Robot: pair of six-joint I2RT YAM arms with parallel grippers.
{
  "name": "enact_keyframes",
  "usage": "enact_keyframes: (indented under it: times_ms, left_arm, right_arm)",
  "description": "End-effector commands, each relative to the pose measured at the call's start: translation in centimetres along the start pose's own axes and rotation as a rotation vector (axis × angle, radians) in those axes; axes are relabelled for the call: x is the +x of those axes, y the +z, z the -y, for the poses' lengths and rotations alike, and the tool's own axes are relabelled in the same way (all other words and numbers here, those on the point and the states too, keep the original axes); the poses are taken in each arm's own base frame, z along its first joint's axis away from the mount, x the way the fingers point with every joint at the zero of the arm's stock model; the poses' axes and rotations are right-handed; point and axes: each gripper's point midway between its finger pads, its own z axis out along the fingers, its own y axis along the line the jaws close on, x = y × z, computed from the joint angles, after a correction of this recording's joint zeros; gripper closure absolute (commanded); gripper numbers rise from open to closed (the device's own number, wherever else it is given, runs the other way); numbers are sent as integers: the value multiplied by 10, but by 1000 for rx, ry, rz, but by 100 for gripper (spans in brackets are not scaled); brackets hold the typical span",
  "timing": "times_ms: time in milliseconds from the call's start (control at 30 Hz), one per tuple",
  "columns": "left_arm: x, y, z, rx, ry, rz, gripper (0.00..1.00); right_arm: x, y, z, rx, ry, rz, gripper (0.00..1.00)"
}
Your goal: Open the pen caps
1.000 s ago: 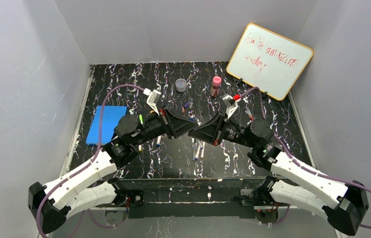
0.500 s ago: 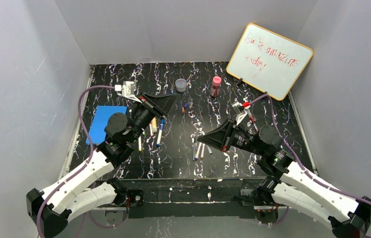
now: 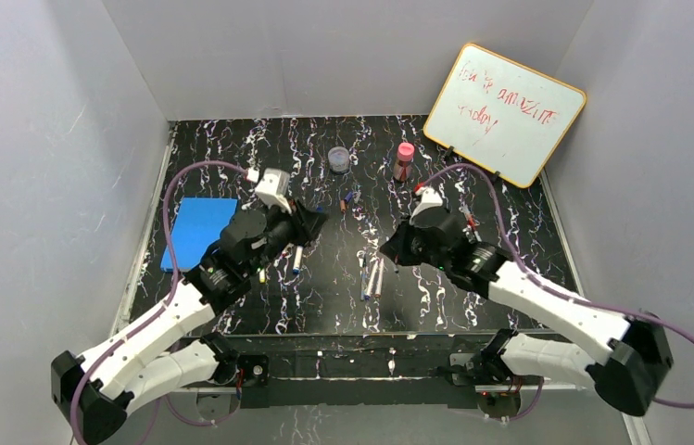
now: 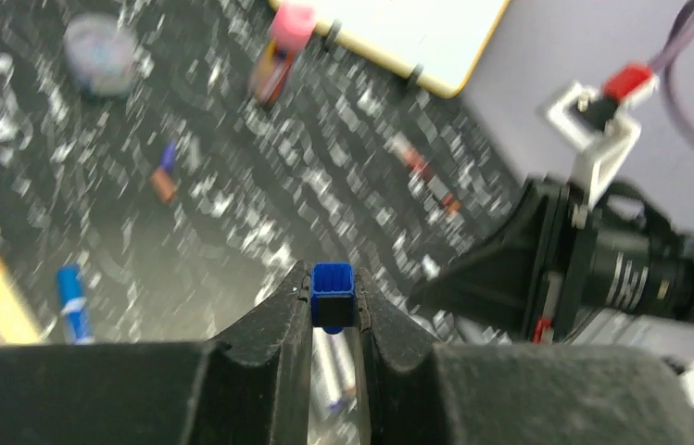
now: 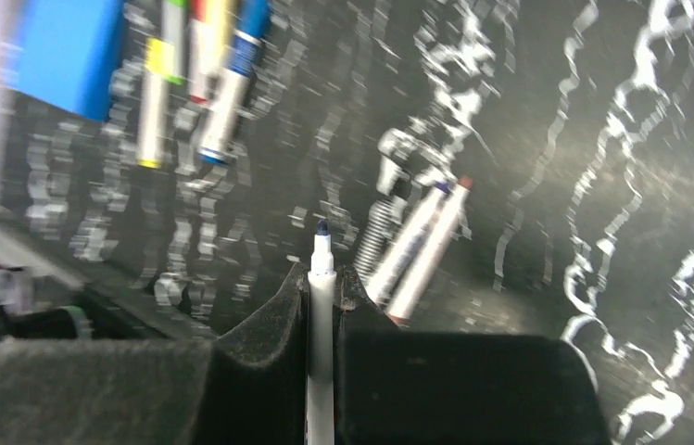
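Note:
In the left wrist view my left gripper (image 4: 333, 283) is shut on a stubby blue pen cap (image 4: 333, 295), held well above the table. My right gripper (image 5: 322, 278) is shut on a white pen (image 5: 321, 306) whose bare dark-blue tip sticks out past the fingers. From above, the left gripper (image 3: 313, 218) and right gripper (image 3: 387, 250) sit apart near the table's middle. Two white pens (image 3: 371, 276) lie between them. Several more pens (image 3: 289, 252) lie under the left gripper. Small loose caps (image 3: 348, 198) rest farther back.
A blue pad (image 3: 196, 232) lies at the left. A round clear jar (image 3: 338, 159) and a pink-capped bottle (image 3: 404, 159) stand at the back. A whiteboard (image 3: 505, 111) leans in the back right corner. Grey walls enclose the black marbled table (image 3: 324, 306).
A second ago the two grippers met tip to tip at the centre. They have since drawn apart, the left holding the blue cap and the right holding the uncapped pen and turning.

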Motion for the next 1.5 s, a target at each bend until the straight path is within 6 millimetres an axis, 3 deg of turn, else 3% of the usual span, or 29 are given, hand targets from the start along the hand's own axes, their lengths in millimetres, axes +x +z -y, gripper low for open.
enact_keyframes:
  times_ms: [0,133,267,500,667,1000,1400,1467]
  left_arm:
    - [51,-33,-45,-110,142,-144,100]
    - [69,-48,-67,-167,149,-149,100]
    - [85,-53,-79,-200,147,-174,100]
    - [90,-52,-79,-195,151,-201,100]
    - [91,-53,-78,-191,151,-205,100]
    - [93,-50,-80,-197,163,-211,100]
    - [95,-48,-80,-195,166,-223,100]
    - [97,-47,-81,-198,162,-226,100]
  right_arm:
    - [34,22,50,194,-50,-74,99]
    - [54,42,65,228,15,-81,99]
    - [59,55,74,257,75,-50,97]
    - [71,78,90,333,77,-67,92]
    - [73,85,101,369,83,-50,86]
    - [84,89,107,382,106,-77,68]
    - [90,77,103,350,142,-100,65]
    - [84,74,97,331,154,-84,64]
